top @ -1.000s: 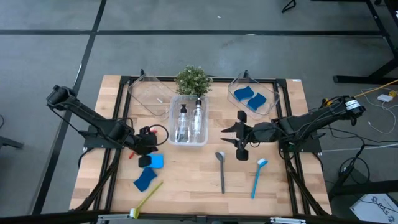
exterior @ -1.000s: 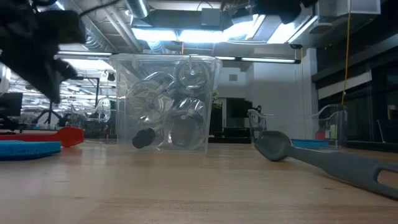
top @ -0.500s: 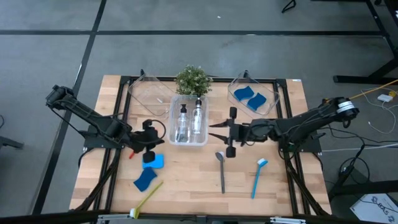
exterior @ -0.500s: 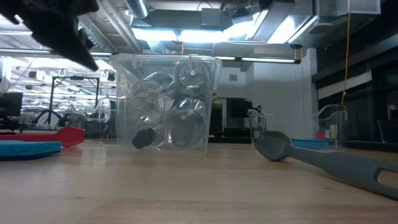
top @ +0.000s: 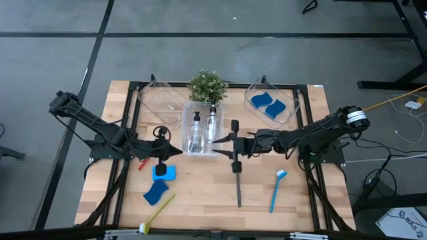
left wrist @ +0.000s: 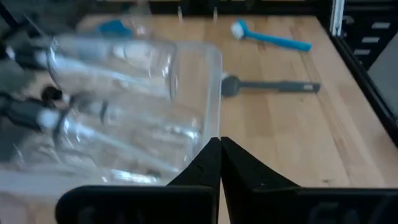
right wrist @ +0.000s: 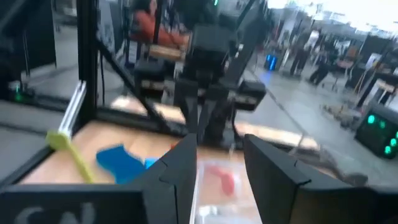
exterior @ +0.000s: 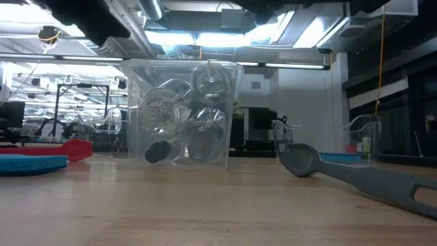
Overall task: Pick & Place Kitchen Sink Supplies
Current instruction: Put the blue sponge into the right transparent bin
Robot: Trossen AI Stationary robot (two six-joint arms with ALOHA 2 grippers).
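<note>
Wooden table [top: 200, 193], two dark arms over it.
Centre clear bin [top: 202, 133]: two pump bottles [top: 203, 130] lying inside.
Right-rear bin [top: 288, 113]: two blue sponges [top: 267, 103].
Two more sponges [top: 160, 183] front left.
Grey utensil [top: 238, 183], blue brush [top: 276, 189], yellow-green brush [top: 157, 213] on the boards; red brush [top: 141, 165] partly hidden.
Left gripper [top: 175, 151]: fingers together, empty, beside centre bin.
Right gripper [top: 227, 145]: fingers apart, empty, above grey utensil head.

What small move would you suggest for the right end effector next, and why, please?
Probably lower the right end effector, its fingers apart, onto the grey utensil lying loose far below it beside the clear bin. The left end effector is shut on the bin's other side.
</note>
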